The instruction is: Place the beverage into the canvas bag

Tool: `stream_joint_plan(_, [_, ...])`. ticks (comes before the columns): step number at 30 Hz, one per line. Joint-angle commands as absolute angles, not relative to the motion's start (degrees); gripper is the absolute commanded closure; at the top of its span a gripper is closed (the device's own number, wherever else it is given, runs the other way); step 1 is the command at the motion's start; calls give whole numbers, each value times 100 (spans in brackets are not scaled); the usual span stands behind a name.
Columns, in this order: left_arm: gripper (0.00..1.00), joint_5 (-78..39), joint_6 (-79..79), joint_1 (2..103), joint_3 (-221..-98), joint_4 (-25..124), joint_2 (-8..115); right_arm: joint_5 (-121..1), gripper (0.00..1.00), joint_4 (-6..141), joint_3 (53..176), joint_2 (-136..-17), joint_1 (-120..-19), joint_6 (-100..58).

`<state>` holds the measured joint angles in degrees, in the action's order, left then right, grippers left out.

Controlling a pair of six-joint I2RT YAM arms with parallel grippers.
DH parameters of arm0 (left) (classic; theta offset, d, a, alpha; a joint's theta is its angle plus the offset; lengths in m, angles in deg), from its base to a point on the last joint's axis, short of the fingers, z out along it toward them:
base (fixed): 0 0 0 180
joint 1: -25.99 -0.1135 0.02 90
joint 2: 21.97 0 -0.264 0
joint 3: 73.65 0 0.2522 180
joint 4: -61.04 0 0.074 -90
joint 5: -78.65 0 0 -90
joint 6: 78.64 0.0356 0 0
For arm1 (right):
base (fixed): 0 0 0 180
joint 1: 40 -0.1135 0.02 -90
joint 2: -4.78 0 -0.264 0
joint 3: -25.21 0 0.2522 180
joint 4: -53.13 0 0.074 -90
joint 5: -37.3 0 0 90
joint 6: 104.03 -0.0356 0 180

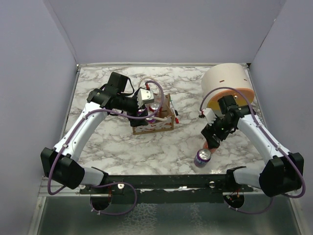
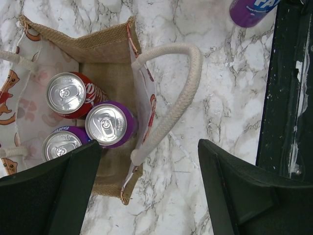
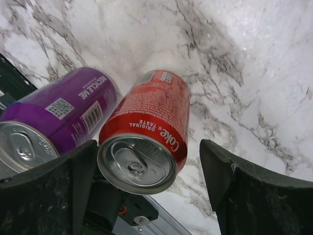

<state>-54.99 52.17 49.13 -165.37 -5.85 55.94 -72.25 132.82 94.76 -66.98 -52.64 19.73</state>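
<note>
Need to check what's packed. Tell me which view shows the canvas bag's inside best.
Left wrist: it looks straight down into the canvas bag, showing one red can and two purple cans upright inside. Top external shows the bag small, partly covered by the left gripper. Right wrist does not show it.

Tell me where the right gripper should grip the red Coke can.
Mid-body on the curved side wall, coming from above: the Coke can appears to stand upright inside the open right gripper, and the purple can sits close beside it.
</note>
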Motion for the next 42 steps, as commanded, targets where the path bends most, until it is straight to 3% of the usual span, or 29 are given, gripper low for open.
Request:
stream_joint_plan(1, [17, -5497, 5300, 4962, -16522, -543, 5552, -6637, 17, 13075, 9171, -6453, -5272, 1972])
stream_joint_plan(14, [17, -5574, 5371, 4974, -16528, -607, 5507, -7251, 27, 12688, 9130, -6367, -5274, 2050])
stream_joint_plan(17, [17, -5574, 5387, 4972, -16528, -609, 5479, -7221, 34, 12651, 9111, -6386, -5274, 2059])
stream_joint_plan(25, [17, -5492, 5376, 4989, -16528, -499, 5539, -7483, 66, 12532, 9472, -6201, -5274, 2012])
stream_joint_plan(34, [18, -5468, 5385, 5098, -16550, -441, 5627, -8191, 96, 12427, 10875, -6417, -5291, 2033])
stream_joint_plan(42, [37, -5716, 5624, 5201, -16635, -701, 5639, -9304, 99, 12010, 12458, -6918, -5600, 1701])
